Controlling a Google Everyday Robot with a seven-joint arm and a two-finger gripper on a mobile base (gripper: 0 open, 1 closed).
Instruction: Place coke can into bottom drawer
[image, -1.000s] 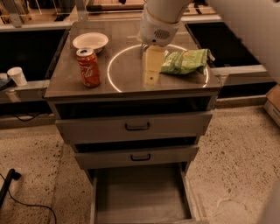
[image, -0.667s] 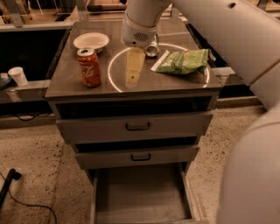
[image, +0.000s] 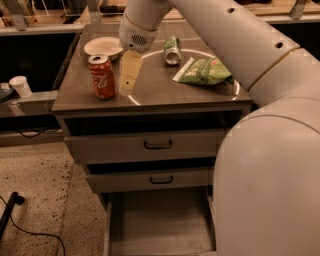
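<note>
Grey metal cabinet top (image: 150, 97), speckled floor round it. Coke can (image: 102, 76) stands upright near the front-left corner (as I face it), close to the front edge, not in any drawer. Gripper (image: 126, 88) hangs just beside the can on its right, pointing down twd the top, apart from the can; can't tell if the claw is released or clenched. White arm (image: 240, 45) runs from it across the right side & fills the near-right foreground. White bowl (image: 102, 46) sits behind the can, twd the back-left corner. Green-and-silver can (image: 173, 50) lies on its side approx mid-back. Green bag (image: 205, 71) lies near the right edge. Below the front edge: top drawer (image: 115, 146) & middle drawer (image: 125, 181), both w/ black handles, each pulled out a bit. Bottom drawer (image: 160, 225) is pulled right out, grey floor showing
</note>
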